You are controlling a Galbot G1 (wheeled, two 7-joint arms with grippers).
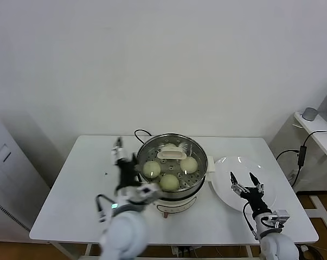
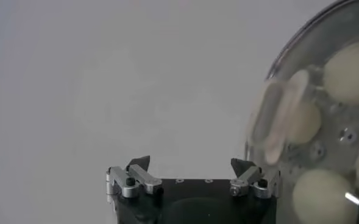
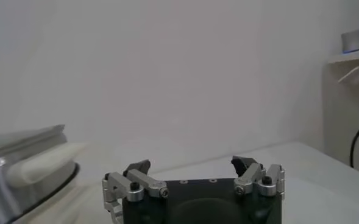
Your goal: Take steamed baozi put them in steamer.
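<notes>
Four buns (image 1: 169,181) sit in the steamer (image 1: 198,174) under its glass lid (image 1: 172,154) on the counter (image 1: 71,195). Left end effector (image 1: 126,154) beside the steamer and right end effector (image 1: 243,181) above the bare plate (image 1: 223,187) gape, holding nothing. Loading looks finished; next, likely pull both arms away.

White rounded arms end in black wrist blocks; each claw, left (image 1: 126,157) and right (image 1: 244,180), carries silver linkages, dark screws and black-tipped fingers.

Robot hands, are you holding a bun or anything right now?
Nothing is held. The left gripper is open beside the steamer, and the right gripper is open over the plate.
</notes>
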